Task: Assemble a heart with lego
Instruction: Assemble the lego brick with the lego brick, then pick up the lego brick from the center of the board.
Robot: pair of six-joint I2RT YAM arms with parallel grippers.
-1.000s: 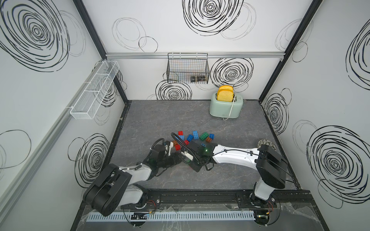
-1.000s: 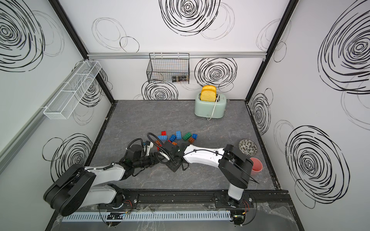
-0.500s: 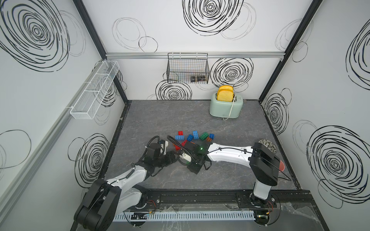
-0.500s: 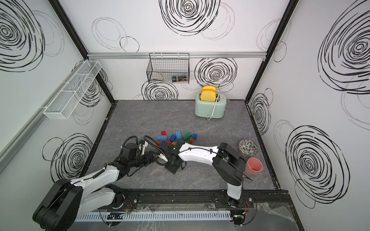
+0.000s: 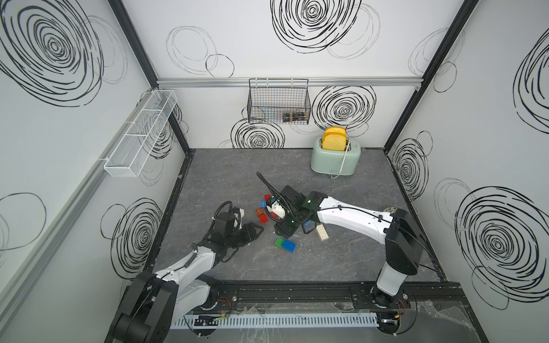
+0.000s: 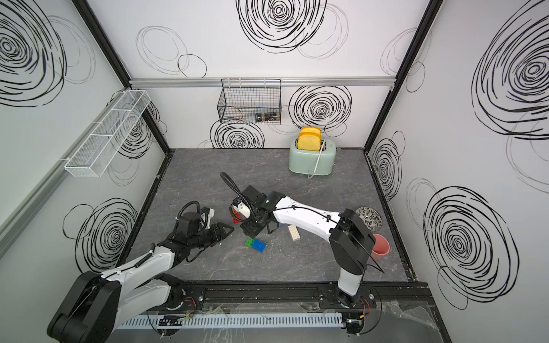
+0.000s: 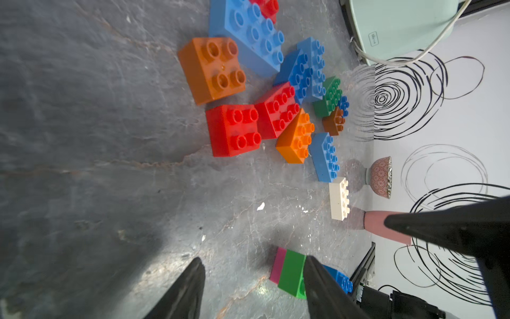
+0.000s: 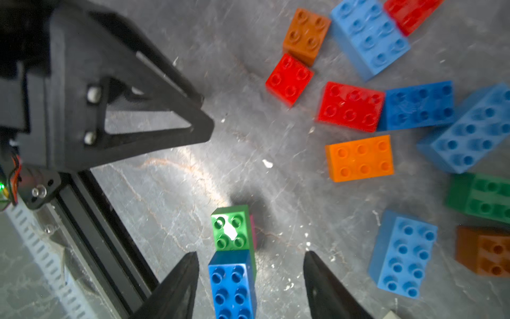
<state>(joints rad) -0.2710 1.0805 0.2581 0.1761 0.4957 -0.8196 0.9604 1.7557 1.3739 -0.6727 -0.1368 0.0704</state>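
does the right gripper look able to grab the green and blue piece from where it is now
Probably yes. The right gripper is open, and the green and blue piece lies between its fingers, with nothing else between them.

Glossy plastic bricks [image 7: 233,129] on a slightly shiny stone-look table [image 7: 82,138] (scuffed, veined); toaster [image 5: 335,161] seemingly smooth plastic.

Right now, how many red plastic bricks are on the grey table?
3: a square red brick beside a brown brick; a six-stud red brick beside a dark blue brick; a partly visible red brick farther back. More may be hidden.
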